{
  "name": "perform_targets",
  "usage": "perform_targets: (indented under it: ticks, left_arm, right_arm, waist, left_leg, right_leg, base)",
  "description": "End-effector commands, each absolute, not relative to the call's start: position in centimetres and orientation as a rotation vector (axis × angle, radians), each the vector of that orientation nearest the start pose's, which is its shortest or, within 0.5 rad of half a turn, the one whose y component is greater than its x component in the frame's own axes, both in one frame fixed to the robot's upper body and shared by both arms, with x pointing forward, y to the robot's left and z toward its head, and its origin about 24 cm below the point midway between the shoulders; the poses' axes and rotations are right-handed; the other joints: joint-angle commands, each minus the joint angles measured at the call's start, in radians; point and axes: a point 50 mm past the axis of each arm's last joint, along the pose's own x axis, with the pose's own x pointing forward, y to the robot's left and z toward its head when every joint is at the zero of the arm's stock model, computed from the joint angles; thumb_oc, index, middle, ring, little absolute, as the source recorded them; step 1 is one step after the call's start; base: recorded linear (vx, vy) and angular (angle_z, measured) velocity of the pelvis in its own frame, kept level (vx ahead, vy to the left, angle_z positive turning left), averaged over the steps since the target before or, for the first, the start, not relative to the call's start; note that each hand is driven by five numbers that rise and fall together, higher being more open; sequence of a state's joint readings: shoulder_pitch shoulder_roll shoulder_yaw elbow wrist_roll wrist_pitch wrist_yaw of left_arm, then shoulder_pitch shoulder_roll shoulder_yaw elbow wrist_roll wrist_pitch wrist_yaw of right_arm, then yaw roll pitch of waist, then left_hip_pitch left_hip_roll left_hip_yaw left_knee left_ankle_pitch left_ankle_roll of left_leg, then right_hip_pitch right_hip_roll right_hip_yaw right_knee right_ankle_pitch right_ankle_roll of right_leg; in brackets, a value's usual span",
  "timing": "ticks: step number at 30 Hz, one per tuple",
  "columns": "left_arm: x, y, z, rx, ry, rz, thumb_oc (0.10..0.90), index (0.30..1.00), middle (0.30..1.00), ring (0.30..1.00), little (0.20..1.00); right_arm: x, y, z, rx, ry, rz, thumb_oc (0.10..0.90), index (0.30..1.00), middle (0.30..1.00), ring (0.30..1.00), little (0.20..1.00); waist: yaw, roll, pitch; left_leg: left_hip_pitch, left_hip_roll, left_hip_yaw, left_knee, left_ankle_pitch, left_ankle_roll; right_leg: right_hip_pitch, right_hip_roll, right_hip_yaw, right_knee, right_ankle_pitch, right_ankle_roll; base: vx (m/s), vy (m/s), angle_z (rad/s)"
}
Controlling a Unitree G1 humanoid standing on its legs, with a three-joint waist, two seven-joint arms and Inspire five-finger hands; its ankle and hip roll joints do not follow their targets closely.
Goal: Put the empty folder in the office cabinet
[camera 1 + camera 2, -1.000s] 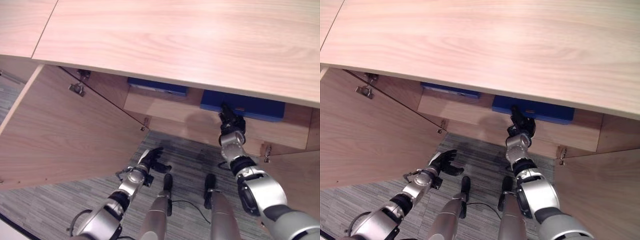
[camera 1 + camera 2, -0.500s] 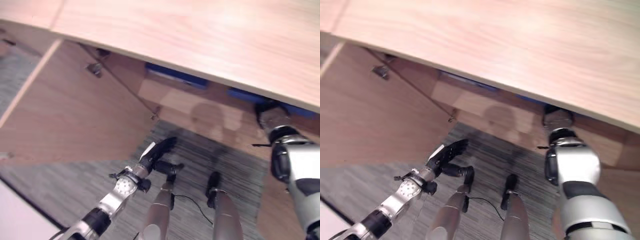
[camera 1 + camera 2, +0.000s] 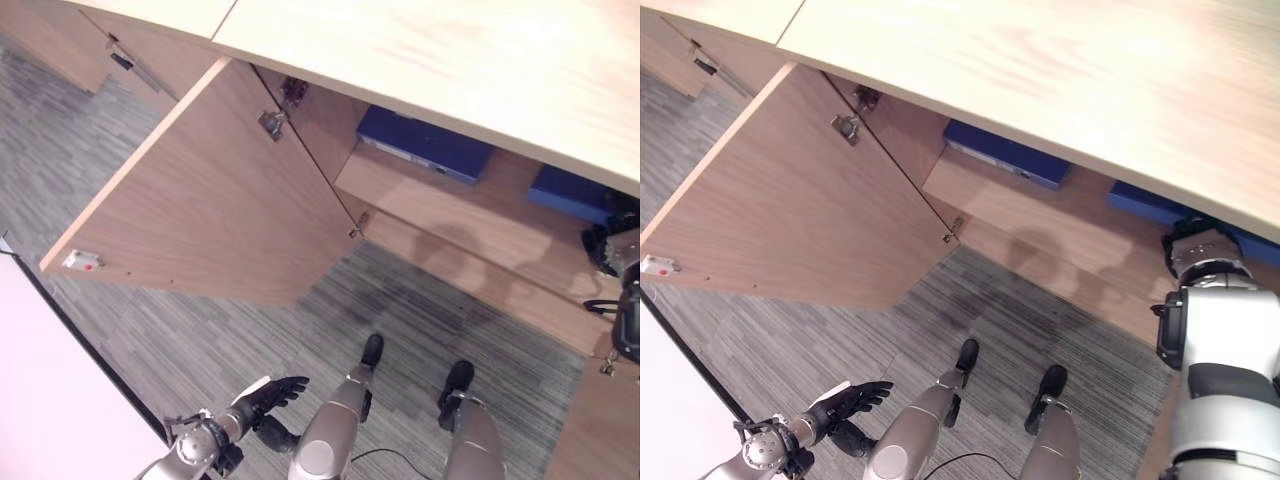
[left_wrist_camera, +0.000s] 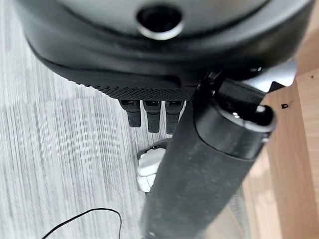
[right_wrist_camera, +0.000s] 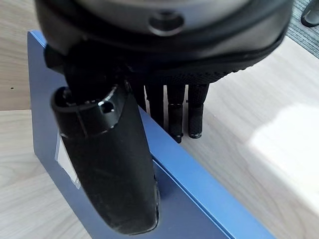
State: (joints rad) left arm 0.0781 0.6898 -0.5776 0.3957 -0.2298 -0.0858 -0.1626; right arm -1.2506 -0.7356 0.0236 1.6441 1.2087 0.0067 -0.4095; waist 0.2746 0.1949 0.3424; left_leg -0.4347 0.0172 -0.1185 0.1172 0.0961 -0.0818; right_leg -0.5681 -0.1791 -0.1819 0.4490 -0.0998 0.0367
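Note:
A blue folder (image 3: 568, 192) lies on the cabinet's wooden shelf (image 3: 470, 215), at the right. My right hand (image 3: 608, 240) reaches in to it under the cabinet top. In the right wrist view the folder (image 5: 199, 199) runs between the thumb (image 5: 109, 164), which lies on its face, and the straight fingers (image 5: 174, 114), which point down at the shelf behind its edge. A second blue folder (image 3: 425, 145) lies further left on the same shelf. My left hand (image 3: 265, 395) hangs low over the carpet, open with straight fingers (image 4: 152, 114) and holding nothing.
The cabinet's left door (image 3: 210, 200) stands wide open over the grey striped carpet (image 3: 200, 340). The light wooden cabinet top (image 3: 450, 50) overhangs the shelf. A white surface (image 3: 50, 400) fills the lower left corner. Part of the right door (image 3: 600, 440) shows at the lower right.
The camera has swung, so the whole picture has shifted. My left hand has moved and risen a little over the carpet. My right hand stays at the blue folder on the shelf.

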Motion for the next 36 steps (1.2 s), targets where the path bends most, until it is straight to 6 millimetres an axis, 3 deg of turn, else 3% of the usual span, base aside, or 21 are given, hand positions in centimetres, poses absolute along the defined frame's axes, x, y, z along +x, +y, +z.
perform_targets:
  ticks: [1, 3, 8, 11, 15, 21, 25, 26, 36]
  left_arm:
    - [19.7, 21.2, -4.8, 0.446, 0.495, -0.512, 0.8, 0.9, 0.9, 0.9, 0.9]
    - [19.9, 20.6, -5.1, 0.435, 0.49, -0.508, 0.8, 0.9, 0.9, 0.9, 0.9]
    - [20.8, 19.8, -5.0, 0.412, 0.459, -0.489, 0.8, 0.9, 0.9, 0.9, 0.9]
    - [22.0, 18.8, -4.6, 0.38, 0.418, -0.448, 0.8, 0.9, 0.9, 0.9, 0.9]
    - [22.5, 18.3, -4.8, 0.371, 0.416, -0.424, 0.8, 0.9, 0.9, 0.9, 0.9]
    - [23.3, 17.2, -5.3, 0.36, 0.418, -0.375, 0.8, 0.9, 0.9, 0.9, 0.9]
    - [23.7, 16.7, -5.6, 0.341, 0.422, -0.345, 0.8, 0.9, 0.9, 0.9, 0.9]
    - [24.7, 15.8, -5.8, 0.322, 0.431, -0.304, 0.8, 0.9, 0.9, 0.9, 0.9]
    - [25.5, 14.3, -6.8, 0.319, 0.479, -0.263, 0.8, 0.9, 0.9, 0.9, 0.9]
  right_arm:
    - [36.0, -36.6, 18.8, 0.825, -0.005, -0.912, 0.8, 0.9, 0.9, 0.9, 0.9]
    - [36.0, -35.8, 16.2, 0.909, 0.036, -0.924, 0.8, 0.9, 0.9, 0.9, 0.9]
    - [36.8, -33.4, 13.6, 0.971, 0.035, -0.884, 0.8, 0.9, 0.9, 0.9, 0.9]
    - [37.3, -29.3, 9.9, 0.998, 0.056, -0.812, 0.8, 0.9, 0.9, 0.9, 0.9]
    - [37.1, -26.8, 7.7, 1.001, 0.071, -0.764, 0.8, 0.9, 0.9, 0.9, 0.9]
    - [36.2, -22.2, 5.9, 0.961, 0.051, -0.61, 0.8, 0.9, 0.9, 0.9, 0.9]
    - [35.3, -21.1, 5.0, 0.934, 0.051, -0.564, 0.8, 0.9, 0.9, 0.9, 0.9]
    - [33.6, -19.6, 3.1, 0.903, 0.081, -0.501, 0.8, 0.9, 0.9, 0.9, 0.9]
    - [31.7, -17.3, 1.0, 0.869, 0.146, -0.421, 0.8, 0.9, 0.9, 0.9, 0.9]
  waist:
    - [0.012, -0.023, -0.015]
    - [0.01, -0.018, -0.017]
    - [0.007, -0.02, -0.021]
    - [-0.014, -0.027, -0.017]
    - [-0.036, -0.036, -0.021]
    - [-0.082, -0.053, -0.034]
    - [-0.103, -0.057, -0.038]
    - [-0.139, -0.067, -0.044]
    - [-0.195, -0.081, -0.061]
  left_leg:
    - [0.033, 0.056, 0.025, 0.042, -0.138, -0.051]
    - [0.037, 0.057, 0.022, 0.029, -0.127, -0.047]
    - [0.05, 0.06, 0.017, 0.005, -0.115, -0.044]
    - [0.069, 0.065, 0.02, -0.018, -0.107, -0.045]
    - [0.087, 0.07, 0.029, -0.048, -0.098, -0.045]
    - [0.139, 0.08, 0.046, -0.125, -0.072, -0.046]
    - [0.162, 0.082, 0.056, -0.147, -0.064, -0.047]
    - [0.19, 0.081, 0.069, -0.168, -0.058, -0.047]
    - [0.235, 0.078, 0.105, -0.204, -0.052, -0.052]
  right_leg:
    - [0.196, 0.012, 0.025, -0.017, -0.166, 0.088]
    - [0.201, 0.012, 0.02, -0.028, -0.154, 0.089]
    - [0.212, 0.013, 0.019, -0.05, -0.14, 0.091]
    - [0.221, 0.016, 0.023, -0.065, -0.13, 0.089]
    - [0.228, 0.018, 0.027, -0.089, -0.116, 0.092]
    - [0.245, 0.019, 0.033, -0.138, -0.083, 0.096]
    - [0.253, 0.019, 0.035, -0.151, -0.074, 0.098]
    - [0.264, 0.019, 0.042, -0.168, -0.059, 0.098]
    - [0.276, 0.023, 0.065, -0.219, -0.015, 0.103]
  base:
    - [0.0, 0.0, 0.0]
    - [0.0, 0.0, 0.0]
    - [0.0, 0.003, -0.01]
    - [-0.02, 0.032, -0.02]
    - [-0.01, 0.038, -0.05]
    - [0.0, 0.052, -0.1]
    - [0.01, 0.043, -0.08]
    - [0.04, 0.073, -0.11]
    - [0.01, 0.046, -0.11]
